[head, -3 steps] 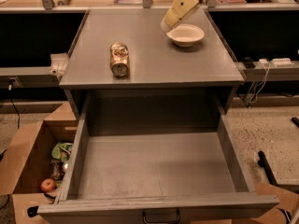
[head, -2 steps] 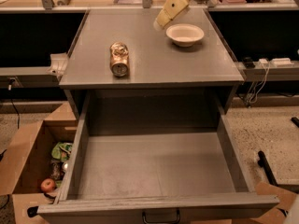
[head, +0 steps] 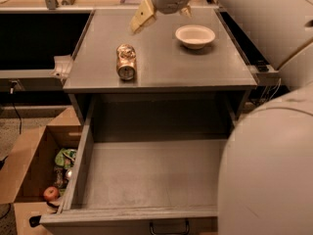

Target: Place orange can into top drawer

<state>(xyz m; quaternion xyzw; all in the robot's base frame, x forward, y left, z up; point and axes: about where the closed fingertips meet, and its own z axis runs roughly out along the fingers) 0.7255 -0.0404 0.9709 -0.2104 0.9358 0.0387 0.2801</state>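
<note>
The orange can [head: 126, 61] lies on its side on the grey cabinet top [head: 161, 67], left of centre, with a silver end facing me. The top drawer [head: 132, 213] is pulled out below it, and its inside shows nothing in it; its dark handle [head: 168, 227] is at the bottom edge. My gripper [head: 164, 14] hangs over the far part of the cabinet top, behind and to the right of the can, apart from it. It is open and empty, with one tan finger [head: 142, 16] pointing down-left.
A white bowl [head: 195, 35] stands on the cabinet top, right of the can. My arm's large pale body [head: 266, 170] hides the drawer's right side. A cardboard box [head: 29, 165] with an apple [head: 51, 193] and other items sits on the floor at left.
My gripper has moved left from over the bowl toward the can's side. My arm's body now fills the right of the view. The can and drawer have not moved.
</note>
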